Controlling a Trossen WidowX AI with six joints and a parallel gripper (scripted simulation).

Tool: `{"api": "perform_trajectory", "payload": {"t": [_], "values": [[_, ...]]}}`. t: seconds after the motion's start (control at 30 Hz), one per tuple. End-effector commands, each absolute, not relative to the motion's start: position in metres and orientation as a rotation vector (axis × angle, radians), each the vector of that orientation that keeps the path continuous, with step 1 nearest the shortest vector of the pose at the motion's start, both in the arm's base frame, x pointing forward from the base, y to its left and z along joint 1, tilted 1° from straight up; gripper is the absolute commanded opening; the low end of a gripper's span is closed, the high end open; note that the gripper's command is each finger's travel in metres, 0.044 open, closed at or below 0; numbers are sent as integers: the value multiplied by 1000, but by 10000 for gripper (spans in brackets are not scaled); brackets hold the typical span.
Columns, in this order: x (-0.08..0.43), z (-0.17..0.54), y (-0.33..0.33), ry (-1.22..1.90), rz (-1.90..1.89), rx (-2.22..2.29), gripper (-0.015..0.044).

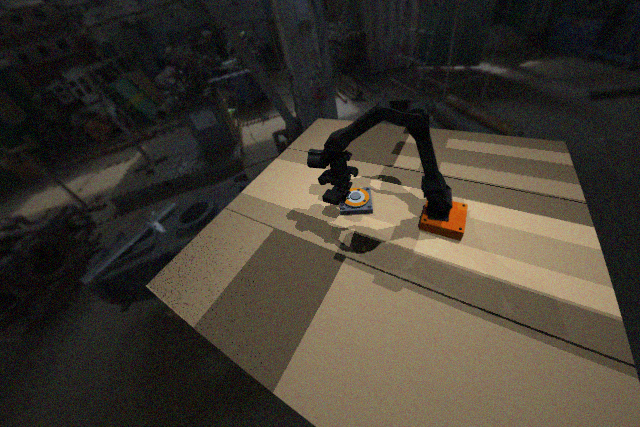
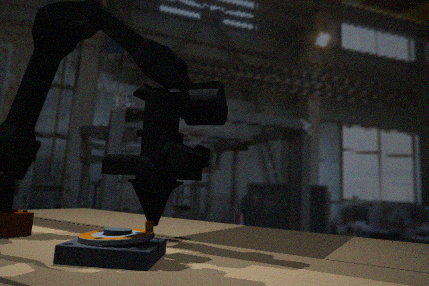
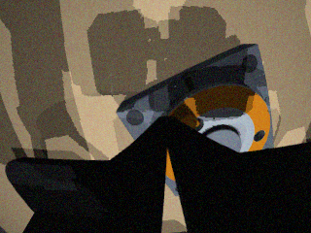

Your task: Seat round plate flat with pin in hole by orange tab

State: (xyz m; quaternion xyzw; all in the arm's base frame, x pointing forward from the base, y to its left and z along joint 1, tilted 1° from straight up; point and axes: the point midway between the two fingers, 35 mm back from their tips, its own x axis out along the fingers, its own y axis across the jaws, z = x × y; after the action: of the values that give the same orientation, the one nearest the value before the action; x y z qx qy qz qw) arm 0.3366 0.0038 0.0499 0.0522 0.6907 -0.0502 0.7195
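Observation:
The round plate (image 1: 366, 199) (image 2: 88, 236) (image 3: 264, 116), with an orange and pale ring face, sits around the grey post (image 1: 355, 195) (image 2: 117, 231) (image 3: 225, 138) on the square dark base (image 1: 356, 211) (image 2: 100, 256) (image 3: 148, 116). In the exterior view it looks slightly tilted, higher on the tab side. The orange tab (image 2: 149, 226) stands up at the plate's edge. My gripper (image 2: 153, 224) (image 3: 165, 122) is shut and empty. Its fingertips are low, right beside the tab and seemingly against it; contact is not certain. The pin is not visible, and the fingers hide part of the plate in the wrist view.
The arm's orange mount (image 1: 449, 221) (image 2: 15, 224) stands on the table (image 1: 439, 334) (image 2: 363, 265), to the base's right in the top view and left in the exterior view. The arm arches over from it. Patchy shadows cross the table and the base.

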Motion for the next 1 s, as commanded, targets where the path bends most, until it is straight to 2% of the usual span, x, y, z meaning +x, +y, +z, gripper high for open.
{"api": "perform_trajectory", "payload": {"t": [0.0,0.53,0.8,0.97], "values": [[341,51,-2,1526,-116,113,0],[347,49,-11,1526,-117,112,0],[342,90,-9,1526,-117,112,0],[341,87,-8,1526,-112,116,0]]}}
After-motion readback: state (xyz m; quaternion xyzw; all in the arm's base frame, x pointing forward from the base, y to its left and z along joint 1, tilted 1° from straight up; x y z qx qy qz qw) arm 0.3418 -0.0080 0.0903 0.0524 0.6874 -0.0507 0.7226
